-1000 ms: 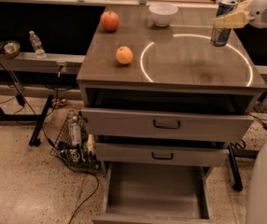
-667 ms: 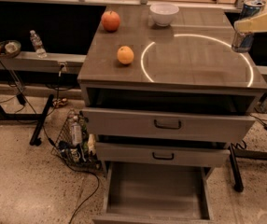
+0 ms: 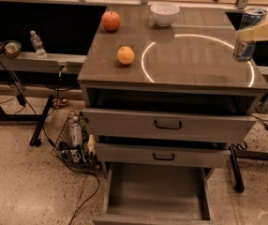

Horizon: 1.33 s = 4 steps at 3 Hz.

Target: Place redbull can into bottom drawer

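Above the speckled floor (image 3: 21,186), the bottom drawer (image 3: 155,193) stands pulled out. Farther back, the end effector (image 3: 252,33), pinching the redbull can (image 3: 243,48), has carried it rightward off the counter (image 3: 195,64) edge; lowering likely follows.

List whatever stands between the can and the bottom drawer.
The gripper holds the can over the cabinet top's right edge. Two upper drawers jut out below, partly overhanging the bottom drawer. Its open front part shows nothing inside.

Pincer (image 3: 249,33), redbull can (image 3: 242,50) at cabinet's (image 3: 195,67) right
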Available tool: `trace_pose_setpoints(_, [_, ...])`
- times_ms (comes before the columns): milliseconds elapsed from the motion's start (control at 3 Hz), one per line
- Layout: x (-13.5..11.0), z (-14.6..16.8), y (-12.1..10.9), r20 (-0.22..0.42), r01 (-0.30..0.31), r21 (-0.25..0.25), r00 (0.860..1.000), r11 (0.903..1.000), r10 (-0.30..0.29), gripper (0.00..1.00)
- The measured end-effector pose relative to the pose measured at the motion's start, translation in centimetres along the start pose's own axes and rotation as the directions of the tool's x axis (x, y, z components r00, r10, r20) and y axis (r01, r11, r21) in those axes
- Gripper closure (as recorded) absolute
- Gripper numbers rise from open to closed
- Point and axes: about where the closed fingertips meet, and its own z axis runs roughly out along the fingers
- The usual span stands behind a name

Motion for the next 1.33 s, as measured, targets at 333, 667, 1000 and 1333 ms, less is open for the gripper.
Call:
trace_pose_setpoints(333, [-0.2, -4.5, 2.3, 0.041, -0.002, 0.010, 0.999, 0.9999, 0.002, 1.00])
trace_pose_setpoints(667, [-0.6, -12.2, 6.9, 0.090, -0.019, 0.116, 0.996, 0.9930, 0.009, 1.00])
trace_pose_setpoints(1000, [2.1, -14.9, 10.6, 0.076, -0.068, 0.159, 0.996, 0.9850, 0.057, 1.00])
trace_pose_setpoints(1333, [6.0, -13.7, 12.3, 0.037, -0.127, 0.124, 0.992, 0.9842, 0.123, 1.00])
